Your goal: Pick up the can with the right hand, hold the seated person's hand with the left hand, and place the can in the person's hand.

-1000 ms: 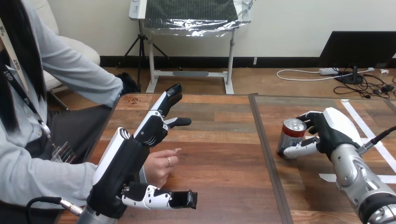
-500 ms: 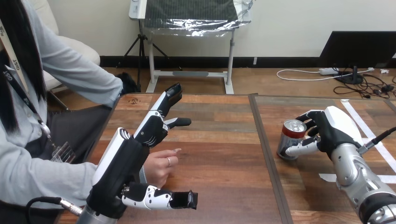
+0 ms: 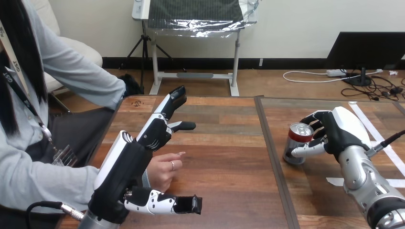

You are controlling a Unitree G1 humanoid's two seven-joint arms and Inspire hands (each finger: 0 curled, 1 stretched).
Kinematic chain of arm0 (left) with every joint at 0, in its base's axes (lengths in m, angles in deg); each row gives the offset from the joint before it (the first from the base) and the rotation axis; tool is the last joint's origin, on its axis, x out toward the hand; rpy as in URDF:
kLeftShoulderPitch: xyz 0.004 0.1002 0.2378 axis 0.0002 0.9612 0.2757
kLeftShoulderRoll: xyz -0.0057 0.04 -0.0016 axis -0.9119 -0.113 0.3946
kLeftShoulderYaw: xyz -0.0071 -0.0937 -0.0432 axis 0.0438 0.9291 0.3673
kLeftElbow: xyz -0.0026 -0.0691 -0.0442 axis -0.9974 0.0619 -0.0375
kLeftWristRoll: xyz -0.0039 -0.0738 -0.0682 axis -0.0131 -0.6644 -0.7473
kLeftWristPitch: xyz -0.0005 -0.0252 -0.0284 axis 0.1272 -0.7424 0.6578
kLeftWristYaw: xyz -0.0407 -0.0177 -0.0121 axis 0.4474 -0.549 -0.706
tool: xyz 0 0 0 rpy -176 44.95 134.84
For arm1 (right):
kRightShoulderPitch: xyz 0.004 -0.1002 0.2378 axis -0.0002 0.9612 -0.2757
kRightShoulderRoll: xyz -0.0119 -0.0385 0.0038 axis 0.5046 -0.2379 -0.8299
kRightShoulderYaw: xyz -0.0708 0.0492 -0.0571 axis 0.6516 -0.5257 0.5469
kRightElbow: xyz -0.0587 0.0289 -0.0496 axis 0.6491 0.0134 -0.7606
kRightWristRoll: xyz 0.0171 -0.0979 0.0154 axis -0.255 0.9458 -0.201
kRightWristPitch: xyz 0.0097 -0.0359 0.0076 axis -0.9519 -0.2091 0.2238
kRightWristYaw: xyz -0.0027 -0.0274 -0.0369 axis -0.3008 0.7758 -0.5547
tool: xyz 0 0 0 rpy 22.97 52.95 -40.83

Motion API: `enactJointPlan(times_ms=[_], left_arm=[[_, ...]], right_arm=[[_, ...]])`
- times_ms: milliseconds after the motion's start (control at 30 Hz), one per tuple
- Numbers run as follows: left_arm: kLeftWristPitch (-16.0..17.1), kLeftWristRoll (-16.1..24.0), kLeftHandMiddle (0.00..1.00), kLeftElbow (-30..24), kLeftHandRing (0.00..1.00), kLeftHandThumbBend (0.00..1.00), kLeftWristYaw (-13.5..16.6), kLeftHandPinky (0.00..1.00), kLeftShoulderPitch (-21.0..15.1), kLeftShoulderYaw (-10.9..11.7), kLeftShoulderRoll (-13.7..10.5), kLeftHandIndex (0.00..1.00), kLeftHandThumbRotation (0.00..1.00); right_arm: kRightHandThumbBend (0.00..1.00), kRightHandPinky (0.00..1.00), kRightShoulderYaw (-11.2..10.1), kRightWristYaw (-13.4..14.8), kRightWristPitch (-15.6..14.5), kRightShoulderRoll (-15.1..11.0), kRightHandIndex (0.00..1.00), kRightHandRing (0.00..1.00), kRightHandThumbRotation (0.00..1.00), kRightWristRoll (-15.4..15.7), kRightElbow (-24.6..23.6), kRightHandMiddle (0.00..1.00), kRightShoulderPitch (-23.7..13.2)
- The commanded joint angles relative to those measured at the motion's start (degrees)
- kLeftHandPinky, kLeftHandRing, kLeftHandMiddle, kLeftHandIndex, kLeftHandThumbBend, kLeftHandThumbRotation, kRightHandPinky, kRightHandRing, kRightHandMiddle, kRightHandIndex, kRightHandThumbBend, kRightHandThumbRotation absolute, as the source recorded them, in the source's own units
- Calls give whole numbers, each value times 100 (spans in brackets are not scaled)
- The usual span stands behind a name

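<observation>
Can (image 3: 297, 144) on wooden table (image 3: 224, 157), in grip of right hand (image 3: 336, 131); left hand (image 3: 138, 152) straight-fingered over the person's hand (image 3: 165, 171).

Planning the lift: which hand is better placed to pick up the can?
Right. The right hand has fingers and thumb curled round the can; the left hand is far across the table, beside the person's hand.

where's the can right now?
Head view, right side: the can stands on the table, just right of its centre seam, with the right hand curled round it from the right.
</observation>
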Motion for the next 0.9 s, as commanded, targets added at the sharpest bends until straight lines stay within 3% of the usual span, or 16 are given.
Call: enactJointPlan(times_ms=[0, 867], left_arm=[[-16, -27, 100, -215, 98, 100, 18, 79, -193, 13, -61, 97, 45], [82, 103, 100, -128, 97, 100, 93, 80, -202, 65, -42, 96, 47]], right_arm=[[86, 60, -66, 118, 148, -4, 64, 61, 0, -96, -100, 62, -261], [82, 43, -187, 218, 371, 8, 58, 49, 0, -290, -111, 54, -186]])
